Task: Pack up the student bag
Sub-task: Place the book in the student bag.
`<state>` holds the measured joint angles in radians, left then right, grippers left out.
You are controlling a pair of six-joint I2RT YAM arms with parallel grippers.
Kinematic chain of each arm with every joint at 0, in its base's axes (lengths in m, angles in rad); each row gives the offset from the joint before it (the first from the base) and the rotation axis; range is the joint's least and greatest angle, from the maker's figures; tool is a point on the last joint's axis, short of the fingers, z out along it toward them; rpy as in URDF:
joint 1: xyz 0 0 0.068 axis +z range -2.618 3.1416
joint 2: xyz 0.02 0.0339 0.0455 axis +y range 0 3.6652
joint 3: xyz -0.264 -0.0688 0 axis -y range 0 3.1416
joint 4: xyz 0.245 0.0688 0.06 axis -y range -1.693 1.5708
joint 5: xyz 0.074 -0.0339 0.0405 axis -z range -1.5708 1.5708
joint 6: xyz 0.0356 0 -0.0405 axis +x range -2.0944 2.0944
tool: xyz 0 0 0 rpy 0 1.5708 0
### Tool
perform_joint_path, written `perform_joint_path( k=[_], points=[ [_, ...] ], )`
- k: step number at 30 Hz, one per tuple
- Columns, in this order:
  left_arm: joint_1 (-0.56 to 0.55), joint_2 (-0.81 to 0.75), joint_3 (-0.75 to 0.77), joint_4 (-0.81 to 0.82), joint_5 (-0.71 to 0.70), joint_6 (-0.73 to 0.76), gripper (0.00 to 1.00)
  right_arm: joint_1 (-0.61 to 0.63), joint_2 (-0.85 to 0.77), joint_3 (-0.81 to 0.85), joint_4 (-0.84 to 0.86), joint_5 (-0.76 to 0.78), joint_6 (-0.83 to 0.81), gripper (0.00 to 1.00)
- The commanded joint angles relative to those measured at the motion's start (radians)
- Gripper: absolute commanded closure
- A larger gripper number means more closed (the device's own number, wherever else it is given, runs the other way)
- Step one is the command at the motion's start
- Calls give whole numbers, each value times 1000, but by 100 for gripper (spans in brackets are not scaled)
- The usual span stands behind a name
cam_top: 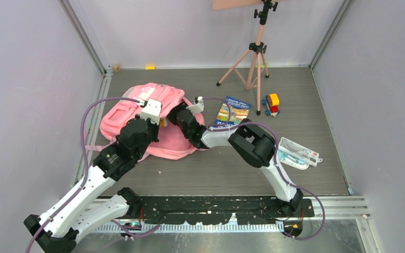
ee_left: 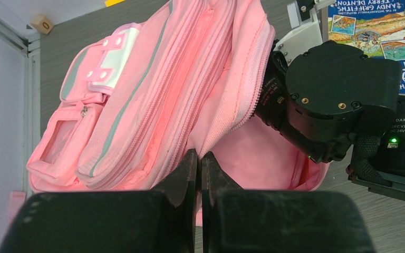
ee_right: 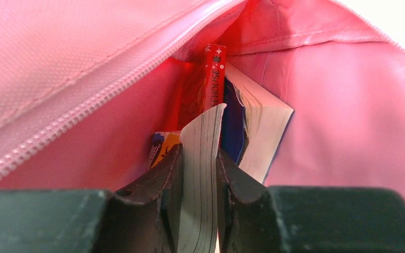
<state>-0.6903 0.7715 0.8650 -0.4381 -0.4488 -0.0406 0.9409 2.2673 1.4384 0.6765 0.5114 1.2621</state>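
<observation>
The pink student bag [cam_top: 132, 108] lies at the left of the table with its main compartment unzipped. My left gripper [ee_left: 199, 158] is shut on the zip edge of the student bag [ee_left: 153, 89] and holds the flap up. My right gripper [ee_right: 199, 158] reaches inside the bag [ee_right: 84, 63] and is opening around a paperback book [ee_right: 203, 142], pages toward the camera. Behind it in the bag stands another book with a red spine [ee_right: 214, 74]. In the top view the right wrist [cam_top: 190, 122] goes into the opening and its fingers are hidden.
A blue picture book [cam_top: 231, 112] lies right of the bag. A toy car [cam_top: 270, 104] sits beyond it, and a packaged stationery set [cam_top: 298, 152] lies at the right. A pink tripod [cam_top: 256, 58] stands at the back. A small wooden block [ee_left: 42, 23] sits in the far-left corner.
</observation>
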Motion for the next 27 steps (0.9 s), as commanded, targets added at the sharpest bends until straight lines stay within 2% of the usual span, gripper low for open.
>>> perform_joint_path(
  k=[1,6,8,18,24,27],
  points=[
    [-2,-27,19,115,7,6,100,12,-38,21,-59,41,-201,68],
    [-2,-24,19,114,5,6,100,18,-81,-21,-41,40,-302,44],
    [-2,-23,19,114,5,7,100,20,-100,-37,-39,41,-339,38],
    [-2,-15,16,116,4,9,100,31,-277,-170,-41,68,-552,26],
    [-2,-17,13,119,-5,16,100,32,-459,-271,-151,98,-700,22],
    [-2,-17,12,119,-17,20,100,28,-578,-329,-281,129,-774,18]
  ],
)
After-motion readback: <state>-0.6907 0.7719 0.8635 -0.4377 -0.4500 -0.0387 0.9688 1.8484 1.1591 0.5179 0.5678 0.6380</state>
